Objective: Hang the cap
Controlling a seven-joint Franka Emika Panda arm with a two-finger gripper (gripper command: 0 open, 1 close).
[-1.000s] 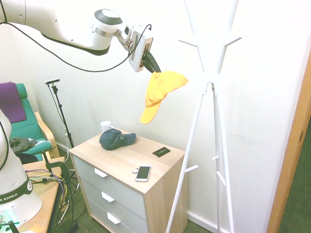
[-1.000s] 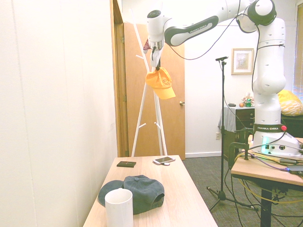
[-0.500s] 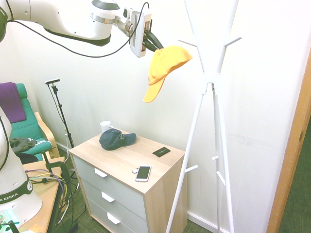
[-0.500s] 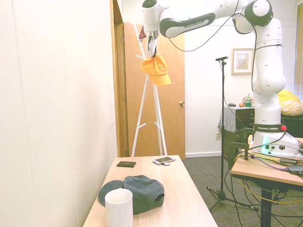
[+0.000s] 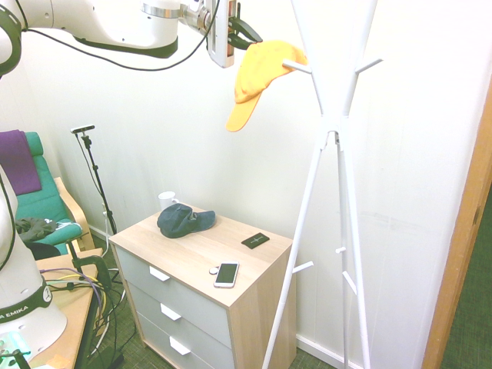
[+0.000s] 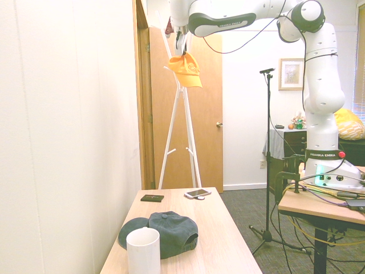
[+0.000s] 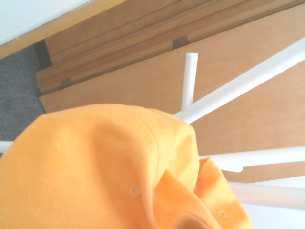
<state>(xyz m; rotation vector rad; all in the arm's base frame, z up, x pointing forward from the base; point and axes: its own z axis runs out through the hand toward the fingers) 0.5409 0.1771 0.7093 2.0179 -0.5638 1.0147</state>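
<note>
The yellow-orange cap (image 5: 260, 77) hangs high in the air with its brim pointing down, and my gripper (image 5: 247, 34) is shut on its back edge. The cap's crown now sits at the tip of a left-hand peg (image 5: 296, 68) of the white coat stand (image 5: 336, 123). In the second exterior view the cap (image 6: 186, 67) hangs from my gripper (image 6: 181, 50) right in front of the coat stand (image 6: 181, 114). Orange fabric of the cap (image 7: 105, 171) fills the lower wrist view, with white pegs (image 7: 189, 81) just beyond it.
Below stands a wooden drawer unit (image 5: 192, 250) with a dark navy cap (image 5: 183, 220), a white mug (image 5: 167, 200), a phone (image 5: 226, 274) and a small black card (image 5: 254, 240). A wooden door (image 6: 205, 114) lies behind the stand. A green chair (image 5: 42, 200) is at left.
My arm has risen and moved toward the coat stand, carrying the cap from mid-air up to the stand's upper left peg. The grip has stayed shut.
</note>
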